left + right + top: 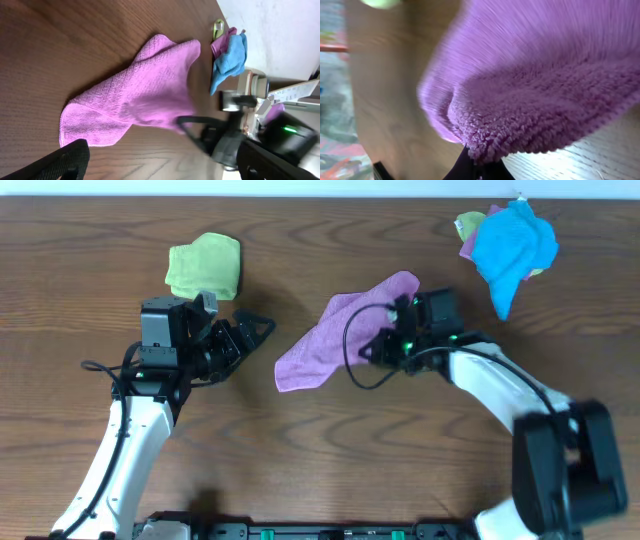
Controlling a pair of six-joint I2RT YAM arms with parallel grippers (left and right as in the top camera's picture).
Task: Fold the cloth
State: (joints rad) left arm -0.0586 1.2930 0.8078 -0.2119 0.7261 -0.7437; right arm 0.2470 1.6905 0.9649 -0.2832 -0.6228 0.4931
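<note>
One lilac terry cloth [325, 345], rumpled at mid-worktop [300, 460], with one edge raised and clamped in the right fingers [470, 170]; the left fingers [65, 159] are spread and empty, near its opposite end. Handling, judged: light, limp, grippy pile; take hold at corners, not mid-fabric.

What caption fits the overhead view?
Cloth folding: the right gripper holds one edge of the lilac cloth raised; the left gripper sits open, apart from it.
</note>
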